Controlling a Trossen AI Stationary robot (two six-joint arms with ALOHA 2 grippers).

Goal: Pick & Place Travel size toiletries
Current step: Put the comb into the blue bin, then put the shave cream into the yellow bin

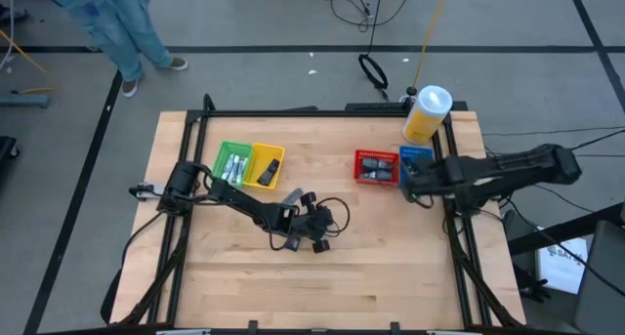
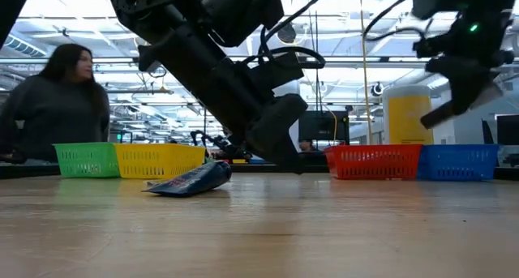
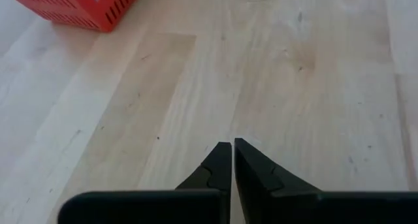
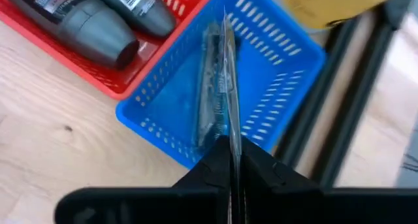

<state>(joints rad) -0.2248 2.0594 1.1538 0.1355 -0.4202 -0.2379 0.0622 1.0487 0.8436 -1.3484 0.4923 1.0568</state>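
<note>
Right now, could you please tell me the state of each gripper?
Left gripper: shut, holding nothing, low over the bare table.
Right gripper: shut on a thin silver sachet, above the blue basket.

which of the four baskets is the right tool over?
The blue plastic basket, the one nearest the yellow white-capped jar. The right tool hangs above it, shut on a thin silver sachet; the red, yellow and green baskets sit further left.

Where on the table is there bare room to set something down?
The front half of the table is bare wood. Also free: the strip between the yellow basket and red basket. Crowded: around the left gripper mid-table and the right gripper over the blue basket.
</note>
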